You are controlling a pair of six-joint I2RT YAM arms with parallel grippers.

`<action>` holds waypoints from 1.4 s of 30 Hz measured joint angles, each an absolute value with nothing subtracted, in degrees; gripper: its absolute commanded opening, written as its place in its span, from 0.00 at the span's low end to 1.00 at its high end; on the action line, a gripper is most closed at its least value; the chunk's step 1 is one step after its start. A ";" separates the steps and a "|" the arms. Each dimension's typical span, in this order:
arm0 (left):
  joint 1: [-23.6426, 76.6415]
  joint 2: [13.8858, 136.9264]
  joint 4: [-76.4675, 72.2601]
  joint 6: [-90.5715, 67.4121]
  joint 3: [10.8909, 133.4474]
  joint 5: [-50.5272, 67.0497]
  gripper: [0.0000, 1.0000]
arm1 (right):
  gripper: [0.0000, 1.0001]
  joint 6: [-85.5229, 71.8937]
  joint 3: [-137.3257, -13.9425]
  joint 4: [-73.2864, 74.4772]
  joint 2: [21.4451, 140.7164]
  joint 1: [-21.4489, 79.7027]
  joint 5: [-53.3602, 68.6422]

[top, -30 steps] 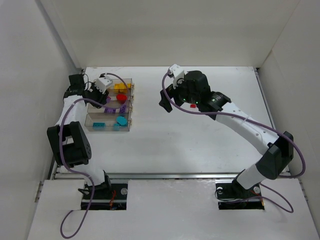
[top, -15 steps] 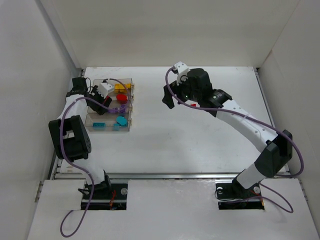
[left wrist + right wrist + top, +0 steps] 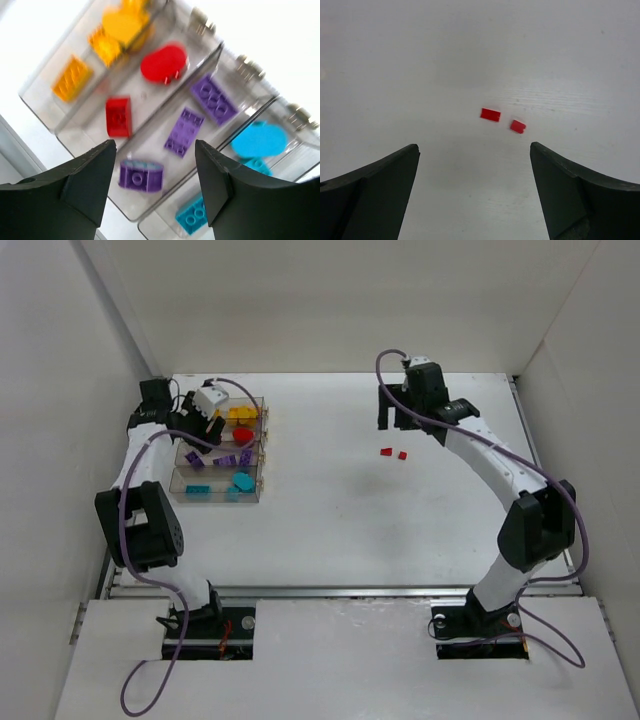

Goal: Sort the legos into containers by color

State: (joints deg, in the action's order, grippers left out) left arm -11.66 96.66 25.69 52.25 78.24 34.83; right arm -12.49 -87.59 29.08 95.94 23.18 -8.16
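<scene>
The containers (image 3: 180,480) are four clear bins in a row at the far left. In the left wrist view they (image 3: 200,75) hold sorted legos: yellow-orange pieces (image 3: 121,26), red pieces (image 3: 119,116), purple bricks (image 3: 140,176) and cyan pieces (image 3: 257,139). My left gripper (image 3: 203,436) hovers over the bins, open and empty (image 3: 155,145), above the purple bin. Two small red legos (image 3: 386,452) (image 3: 403,455) lie on the table right of centre. My right gripper (image 3: 397,423) hangs just beyond them, open and empty (image 3: 474,147), with both red legos (image 3: 490,114) (image 3: 518,126) ahead of its fingers.
White walls enclose the table on the left, far and right sides. The left arm's cable (image 3: 235,392) loops over the bins. Metal latches (image 3: 200,20) stick out on the bins' right ends.
My right gripper has swung right and toward the far side, uncovering the two red legos on the table. My left gripper has shifted slightly over the bins.
</scene>
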 measured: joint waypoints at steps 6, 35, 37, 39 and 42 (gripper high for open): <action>-1.80 92.12 24.80 52.21 81.49 35.99 0.64 | 0.71 -17.91 -83.53 29.30 98.52 13.63 -3.40; 31.16 128.73 14.04 34.00 108.84 34.63 0.61 | 0.68 -4.54 -94.89 32.51 119.83 7.11 2.92; 30.41 125.86 14.04 33.12 107.28 33.87 0.61 | 0.68 -4.29 -94.54 34.11 121.58 8.01 3.60; 29.93 123.42 14.37 32.45 106.00 33.01 0.61 | 0.68 -4.75 -93.67 34.63 121.75 8.69 4.14; 29.71 121.43 14.72 31.77 105.10 31.99 0.61 | 0.66 -5.80 -93.43 34.37 121.58 9.23 4.23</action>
